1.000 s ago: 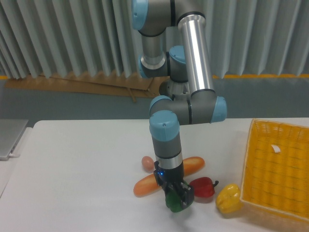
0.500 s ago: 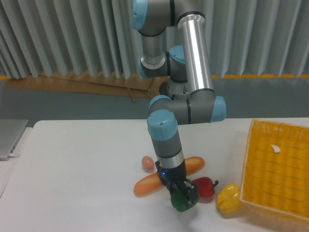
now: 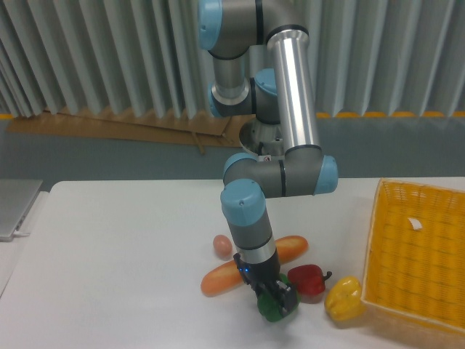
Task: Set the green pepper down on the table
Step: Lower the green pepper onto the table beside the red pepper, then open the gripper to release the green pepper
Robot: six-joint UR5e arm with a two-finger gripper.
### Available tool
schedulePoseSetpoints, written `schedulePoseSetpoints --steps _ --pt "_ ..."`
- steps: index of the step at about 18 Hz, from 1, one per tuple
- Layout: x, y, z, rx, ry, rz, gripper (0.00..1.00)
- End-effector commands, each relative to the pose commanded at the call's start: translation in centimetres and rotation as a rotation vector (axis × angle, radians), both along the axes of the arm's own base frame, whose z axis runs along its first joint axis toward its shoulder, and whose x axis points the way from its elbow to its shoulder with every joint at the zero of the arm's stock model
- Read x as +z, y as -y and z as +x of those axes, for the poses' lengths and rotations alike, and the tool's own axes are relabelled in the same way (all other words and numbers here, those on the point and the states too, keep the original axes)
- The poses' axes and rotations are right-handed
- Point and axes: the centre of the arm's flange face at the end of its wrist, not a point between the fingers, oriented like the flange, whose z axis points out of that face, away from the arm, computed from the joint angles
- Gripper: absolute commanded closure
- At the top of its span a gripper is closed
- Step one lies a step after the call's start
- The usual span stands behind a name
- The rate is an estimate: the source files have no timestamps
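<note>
**Green pepper low over a crowded patch**

Green, glossy, and clamped tight: the gripper (image 3: 277, 299) has its fingers closed around the green pepper (image 3: 275, 308), low over the white table (image 3: 116, 254); whether it touches the surface I cannot tell. Only one view here, the fixed camera. Trouble sits close. The red pepper (image 3: 308, 281) is just beside it at two o'clock, the yellow pepper (image 3: 344, 297) near at three, an orange bread roll (image 3: 222, 277) at ten. My read: let go here and the lobed pepper may roll into the red one, or the opening fingers could nudge it.
</note>
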Motion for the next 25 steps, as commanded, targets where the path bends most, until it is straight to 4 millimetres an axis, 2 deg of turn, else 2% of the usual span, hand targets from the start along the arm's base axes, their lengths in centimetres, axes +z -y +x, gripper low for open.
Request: schedulePoseSetpoints --steps 4,5,7,8,14,16,20,25 --pt "0.1 -0.2 0.5 0.004 -0.002 0.003 0.36" --pt "0.2 -0.3 0.6 0.003 -0.003 0.004 0.32" --pt "0.3 -0.2 0.6 0.003 -0.005 0.005 0.20" --pt "0.5 -0.2 0.6 0.001 -0.011 0.001 0.00" --pt "1.2 -0.3 0.9 -0.010 -0.029 -0.001 0.00" --pt "2.8 -0.1 1.1 -0.012 -0.042 0.018 0.00" --pt "7.4 1.5 1.9 -0.056 -0.078 0.047 0.00" --pt "9.9 3.7 3.2 -0.216 -0.034 -0.058 0.00"
